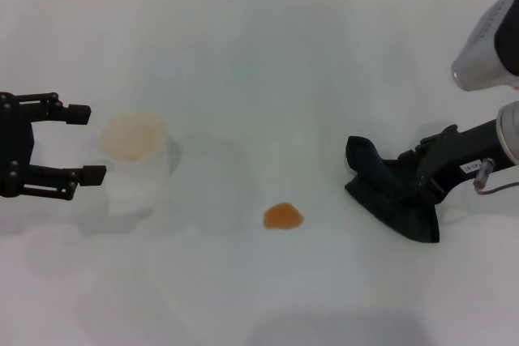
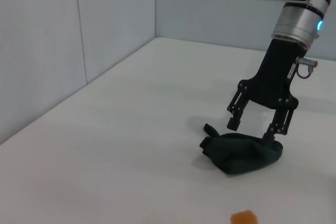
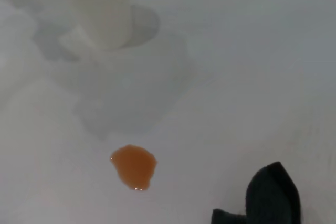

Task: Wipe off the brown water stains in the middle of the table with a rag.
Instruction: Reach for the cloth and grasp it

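Observation:
The brown water stain (image 1: 283, 216) is a small orange-brown blot on the white table (image 1: 259, 62), near the middle front; it also shows in the right wrist view (image 3: 134, 166). The dark rag (image 1: 388, 194) lies crumpled on the table to the stain's right. My right gripper (image 1: 404, 181) is down at the rag. In the left wrist view the right gripper (image 2: 252, 130) stands open with its fingers straddling the rag (image 2: 239, 153), one fingertip (image 2: 272, 136) touching the cloth. My left gripper (image 1: 85, 142) is open at the far left, beside the cup.
A pale translucent cup (image 1: 135, 160) with an orange-tinted inside stands left of the stain, just right of the left gripper; it also appears in the right wrist view (image 3: 100, 3). A wall borders the table's far edge (image 2: 79, 35).

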